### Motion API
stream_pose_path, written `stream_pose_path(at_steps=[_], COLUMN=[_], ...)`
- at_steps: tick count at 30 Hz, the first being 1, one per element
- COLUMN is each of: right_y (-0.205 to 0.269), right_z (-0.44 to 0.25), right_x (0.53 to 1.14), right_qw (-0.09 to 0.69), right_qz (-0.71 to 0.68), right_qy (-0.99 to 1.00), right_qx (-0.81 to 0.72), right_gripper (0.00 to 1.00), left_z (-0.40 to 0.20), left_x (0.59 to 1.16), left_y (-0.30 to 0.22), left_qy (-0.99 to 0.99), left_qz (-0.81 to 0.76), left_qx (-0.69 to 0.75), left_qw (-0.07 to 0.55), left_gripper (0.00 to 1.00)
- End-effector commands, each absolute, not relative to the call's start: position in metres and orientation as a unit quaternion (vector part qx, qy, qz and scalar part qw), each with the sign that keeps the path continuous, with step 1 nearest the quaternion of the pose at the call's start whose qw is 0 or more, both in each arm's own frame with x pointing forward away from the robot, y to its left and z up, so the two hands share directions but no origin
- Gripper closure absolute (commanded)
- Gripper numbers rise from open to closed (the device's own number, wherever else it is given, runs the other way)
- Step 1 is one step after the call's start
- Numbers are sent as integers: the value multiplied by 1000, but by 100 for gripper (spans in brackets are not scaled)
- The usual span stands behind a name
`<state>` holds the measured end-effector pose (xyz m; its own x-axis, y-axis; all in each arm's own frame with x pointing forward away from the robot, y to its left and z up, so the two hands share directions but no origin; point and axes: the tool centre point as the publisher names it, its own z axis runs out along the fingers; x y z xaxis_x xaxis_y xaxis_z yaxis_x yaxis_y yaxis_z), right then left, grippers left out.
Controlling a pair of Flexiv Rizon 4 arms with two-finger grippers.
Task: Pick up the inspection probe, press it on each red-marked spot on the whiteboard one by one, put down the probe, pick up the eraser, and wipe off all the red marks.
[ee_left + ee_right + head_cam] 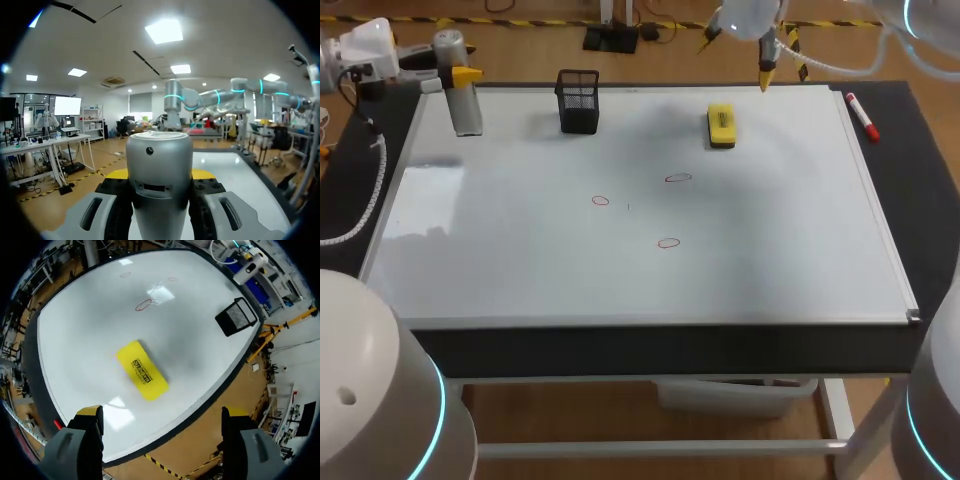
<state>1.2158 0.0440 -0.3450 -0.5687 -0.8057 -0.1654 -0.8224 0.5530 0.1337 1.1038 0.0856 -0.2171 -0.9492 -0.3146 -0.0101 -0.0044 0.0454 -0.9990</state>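
Left gripper [160,175]: clamped on the one inspection probe [467,108], a silver cylinder held at the far left corner of the whiteboard [520,270].

Right gripper [162,414]: fingers wide apart, above the board's far edge. One yellow eraser [142,371] lies on the board below and just ahead of it.

One black mesh pen holder [578,100] stands between probe and eraser.

Red marks [668,242]: three, near the board's middle, well apart.

One red marker [861,115] lies on the table [920,200] beside the board's right edge.
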Motion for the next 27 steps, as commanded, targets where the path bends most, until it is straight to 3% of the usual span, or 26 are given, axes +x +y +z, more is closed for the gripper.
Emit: stream_pose_path(at_steps=[1, 27], right_y=[51, 64], right_z=[-351, -392], right_x=[1209, 1170], right_qw=[29, 16], right_qz=[80, 46], right_qy=[865, 757], right_qx=[-495, -652], right_gripper=[0, 0], left_z=[-216, -216], left_x=[1103, 1103], left_y=[84, 84], left_qy=[714, 714], left_qz=[-681, -681], left_qx=[-112, -112], left_qw=[117, 117], left_gripper=[100, 100])
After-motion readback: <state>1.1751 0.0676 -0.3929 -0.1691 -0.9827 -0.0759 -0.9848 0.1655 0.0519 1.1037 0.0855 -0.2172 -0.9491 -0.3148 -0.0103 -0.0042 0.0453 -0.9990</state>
